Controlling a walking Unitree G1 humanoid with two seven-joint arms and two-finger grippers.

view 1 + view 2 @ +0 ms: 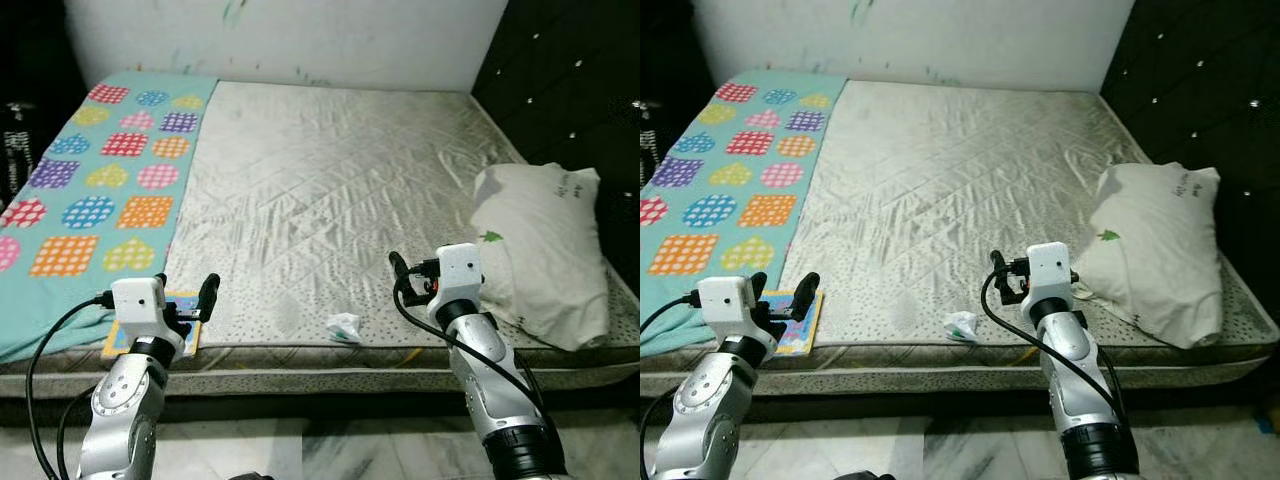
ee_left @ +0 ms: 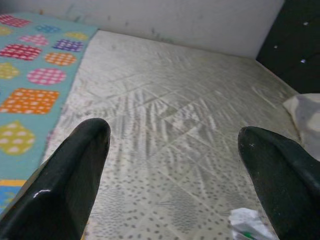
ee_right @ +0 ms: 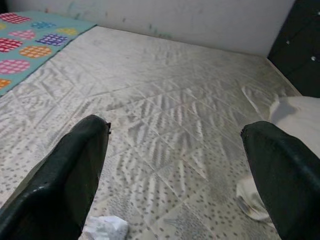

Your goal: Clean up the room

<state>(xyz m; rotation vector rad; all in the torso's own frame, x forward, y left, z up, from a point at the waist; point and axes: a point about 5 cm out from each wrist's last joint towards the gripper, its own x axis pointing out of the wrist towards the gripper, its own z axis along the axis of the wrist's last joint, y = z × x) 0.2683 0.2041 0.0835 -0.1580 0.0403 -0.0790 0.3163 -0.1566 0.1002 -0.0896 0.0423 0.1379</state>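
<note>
A crumpled tissue (image 1: 344, 326) is seen on the mattress (image 1: 330, 180) edge, between the left tool (image 1: 185, 297) and right tool (image 1: 412, 275); both are held released.

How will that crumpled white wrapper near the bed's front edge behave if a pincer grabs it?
The crumpled wrapper looks thin and creased, so it is probably very light and will crush rather than resist. Lying loose on the smooth mattress, it may skid away from a push. Being crumpled, it seems unlikely to roll.

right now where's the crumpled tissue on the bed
The crumpled tissue lies near the mattress's front edge, between the two claws, nearer the right claw.
</note>
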